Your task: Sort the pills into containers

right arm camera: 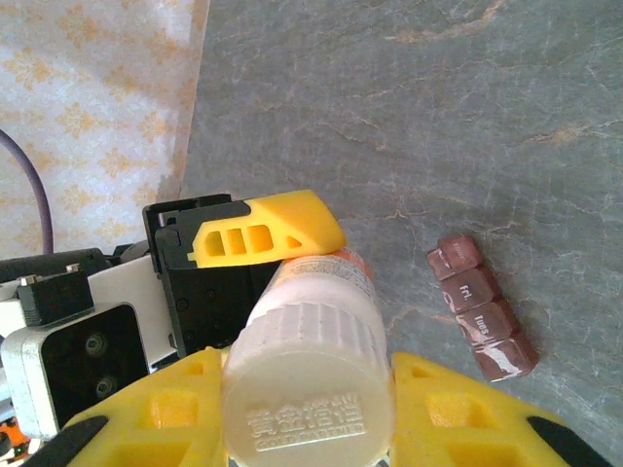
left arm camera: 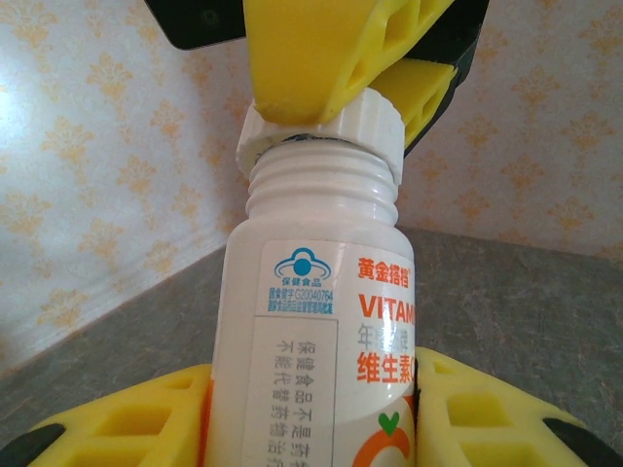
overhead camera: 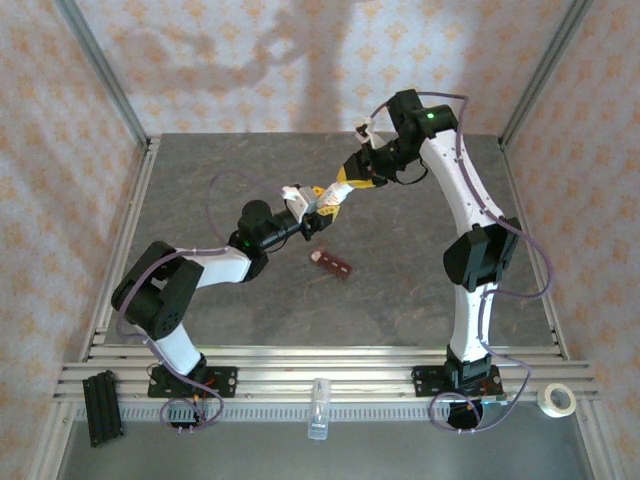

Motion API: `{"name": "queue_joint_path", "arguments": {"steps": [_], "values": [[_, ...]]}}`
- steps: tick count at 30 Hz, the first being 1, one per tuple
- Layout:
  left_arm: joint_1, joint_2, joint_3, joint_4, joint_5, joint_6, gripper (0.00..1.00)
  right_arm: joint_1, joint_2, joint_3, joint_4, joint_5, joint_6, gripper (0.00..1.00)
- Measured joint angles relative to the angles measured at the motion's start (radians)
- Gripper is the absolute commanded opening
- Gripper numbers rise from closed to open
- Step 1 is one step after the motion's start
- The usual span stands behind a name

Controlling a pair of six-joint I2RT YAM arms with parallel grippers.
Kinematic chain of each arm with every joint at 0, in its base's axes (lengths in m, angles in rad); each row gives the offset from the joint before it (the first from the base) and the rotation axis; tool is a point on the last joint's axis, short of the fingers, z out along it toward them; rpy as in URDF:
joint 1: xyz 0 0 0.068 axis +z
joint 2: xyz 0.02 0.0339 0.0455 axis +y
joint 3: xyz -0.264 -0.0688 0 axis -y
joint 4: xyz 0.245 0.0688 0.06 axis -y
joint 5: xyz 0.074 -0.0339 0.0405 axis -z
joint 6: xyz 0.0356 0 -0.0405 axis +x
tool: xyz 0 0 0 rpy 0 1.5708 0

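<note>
bottle (left arm camera: 321, 321), cap (right arm camera: 310, 389) gripped aloft | containers (overhead camera: 333, 265) mid-table — open slab (overhead camera: 200, 190) around

The bottle (left arm camera: 321, 360) label reads "VITAM", "黄金搭档" and "保健食品". Its cap (right arm camera: 307, 389) is embossed "黄金搭档". The containers (right arm camera: 482, 306) read "Fri" and "Tues".
</note>
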Motion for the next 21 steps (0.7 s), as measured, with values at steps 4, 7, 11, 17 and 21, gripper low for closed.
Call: {"name": "queue_joint_path", "arguments": {"steps": [4,7,11,17,21], "values": [[0.000,-0.029,-0.008,-0.034,0.017,0.020,0.00,0.000,-0.006,-0.015,-0.018,-0.024,-0.028,0.24],[-0.001,-0.058,-0.011,-0.068,0.031,0.042,0.00,0.004,-0.014,-0.037,-0.031,-0.044,-0.052,0.24],[-0.001,-0.105,-0.013,-0.157,0.047,0.088,0.00,0.008,-0.020,-0.057,-0.051,-0.068,-0.085,0.23],[-0.008,-0.136,-0.008,-0.237,0.053,0.140,0.00,0.008,-0.024,-0.078,-0.073,-0.081,-0.112,0.23],[-0.013,-0.136,-0.002,-0.259,0.053,0.151,0.00,0.011,-0.024,-0.099,-0.071,-0.076,-0.115,0.22]]}}
